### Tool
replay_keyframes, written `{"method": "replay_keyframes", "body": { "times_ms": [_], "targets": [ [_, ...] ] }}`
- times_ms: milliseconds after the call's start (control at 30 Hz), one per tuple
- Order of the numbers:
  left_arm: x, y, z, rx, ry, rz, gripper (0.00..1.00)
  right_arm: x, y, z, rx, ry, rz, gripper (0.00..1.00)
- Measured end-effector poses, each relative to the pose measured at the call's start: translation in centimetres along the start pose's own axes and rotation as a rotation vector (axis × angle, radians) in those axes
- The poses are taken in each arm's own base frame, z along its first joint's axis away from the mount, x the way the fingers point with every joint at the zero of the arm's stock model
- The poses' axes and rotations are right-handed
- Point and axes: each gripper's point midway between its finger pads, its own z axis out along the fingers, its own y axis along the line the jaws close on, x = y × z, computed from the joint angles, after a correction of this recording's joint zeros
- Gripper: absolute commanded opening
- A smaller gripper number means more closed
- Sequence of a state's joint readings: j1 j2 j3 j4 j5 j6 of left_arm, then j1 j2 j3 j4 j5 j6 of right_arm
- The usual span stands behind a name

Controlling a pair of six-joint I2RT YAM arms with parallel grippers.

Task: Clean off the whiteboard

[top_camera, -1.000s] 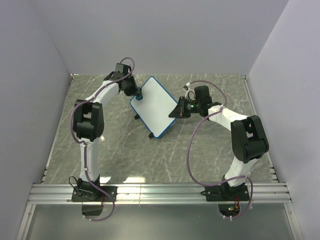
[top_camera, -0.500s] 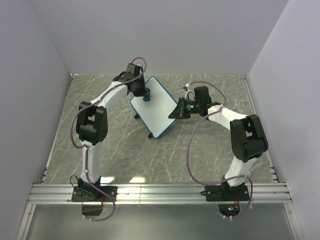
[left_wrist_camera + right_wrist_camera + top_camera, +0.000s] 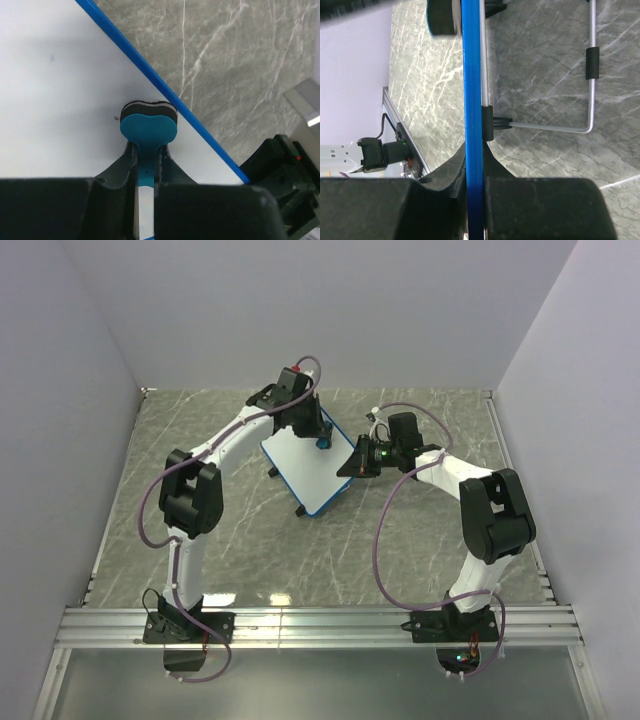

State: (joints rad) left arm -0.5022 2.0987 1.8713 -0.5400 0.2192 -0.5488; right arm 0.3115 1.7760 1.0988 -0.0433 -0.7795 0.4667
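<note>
Blue-framed whiteboard [image 3: 308, 475] sits mid-tabletop, a bit toward the far side, propped at a tilt and turned diagonal. Its face is white, w/ only a tiny dark speck [image 3: 51, 59] showing in the left wrist view. On its right edge the right hand [image 3: 352, 462] is clamped. In the right wrist view its fingers [image 3: 450, 172] pinch the blue frame edge-on, w/ a bent wire stand [image 3: 590, 90] behind the board. Two black feet [image 3: 301, 511] show along the board's near-left edge. Over the far corner reaches the left hand [image 3: 319, 436], closed tight on the stem of a blue eraser [image 3: 149, 127]. The eraser's dark pad sits against the white face just inside the frame, near the right hand. The tabletop [image 3: 250, 540] is grey marble-look w/ white veins. An aluminium rail [image 3: 320, 625] at the near edge carries both arm bases.
</note>
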Motion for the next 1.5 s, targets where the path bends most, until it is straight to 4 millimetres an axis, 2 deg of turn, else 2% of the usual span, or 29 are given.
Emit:
{"method": "replay_keyframes", "body": {
  "times_ms": [67, 200, 333, 433, 600, 767, 933, 1033, 1133, 1300, 1333, 1367, 1467, 1500],
  "targets": [
    [-0.8, 0.5, 0.1, 0.008, 0.003, -0.025, 0.00, 0.0, 0.0, 0.0, 0.000, 0.000, -0.001, 0.00],
    [-3.8, 2.1, 0.7, 0.008, -0.030, -0.063, 0.00, 0.0, 0.0, 0.0, -0.001, 0.000, -0.002, 0.00],
    [-6.4, 5.0, 1.4, -0.021, -0.064, -0.107, 0.00, 0.1, 0.1, 0.1, 0.000, 0.001, -0.001, 0.00],
    [-7.1, 7.4, 1.7, -0.054, -0.072, -0.148, 0.00, 0.1, 0.1, 0.1, 0.000, 0.002, 0.001, 0.00],
    [-6.0, 10.1, 1.5, -0.109, -0.075, -0.176, 0.00, 0.0, 0.2, 0.1, 0.001, 0.004, 0.005, 0.00],
    [-3.2, 12.2, 0.3, -0.180, -0.046, -0.196, 0.00, 0.1, 0.3, 0.2, -0.004, 0.008, -0.012, 0.00],
    [-0.6, 15.2, -1.5, -0.253, 0.004, -0.247, 0.00, 0.1, 0.4, 0.2, -0.006, 0.005, -0.031, 0.00],
    [-0.3, 17.6, -3.4, -0.301, -0.002, -0.282, 0.00, 0.2, 0.4, 0.1, -0.003, -0.004, -0.039, 0.00],
    [-0.5, 19.4, -6.0, -0.345, -0.030, -0.309, 0.00, 0.5, 0.2, -0.2, 0.008, -0.022, -0.046, 0.00],
    [-0.3, 20.7, -10.1, -0.392, -0.090, -0.326, 0.00, 1.0, 0.2, -0.6, 0.024, -0.049, -0.031, 0.00],
    [0.1, 20.7, -10.6, -0.401, -0.093, -0.326, 0.00, 1.0, 0.2, -0.6, 0.025, -0.052, -0.029, 0.02],
    [0.6, 20.8, -10.9, -0.408, -0.089, -0.327, 0.00, 1.0, 0.2, -0.6, 0.026, -0.054, -0.027, 0.12],
    [2.8, 21.4, -11.5, -0.442, -0.066, -0.334, 0.00, 1.0, 0.0, -0.6, 0.044, -0.065, -0.024, 0.35],
    [3.7, 21.6, -11.6, -0.454, -0.050, -0.340, 0.00, 1.4, -0.4, -0.5, 0.059, -0.061, -0.020, 0.49]
  ]
}}
